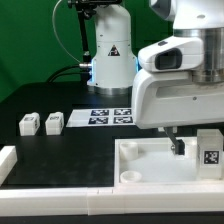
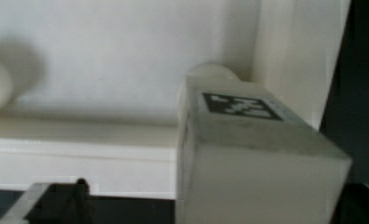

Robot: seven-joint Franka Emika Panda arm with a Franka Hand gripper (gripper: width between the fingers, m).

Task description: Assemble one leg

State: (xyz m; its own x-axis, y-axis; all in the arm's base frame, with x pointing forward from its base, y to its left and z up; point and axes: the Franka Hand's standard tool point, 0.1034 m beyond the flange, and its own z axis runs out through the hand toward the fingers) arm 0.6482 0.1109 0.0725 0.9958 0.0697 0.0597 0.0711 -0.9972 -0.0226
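The tool [image 1: 178,147] hangs over the white tray [image 1: 135,158], fingers apart or together unclear. One leg [image 1: 209,148] stands at the tray's three o'clock edge; a careless descent could topple it.

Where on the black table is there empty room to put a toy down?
The bare black stretch lies between the two small legs, the marker board and the tray part. It is crowded at the exterior view's right, where the gripper hangs over the tray beside another leg.
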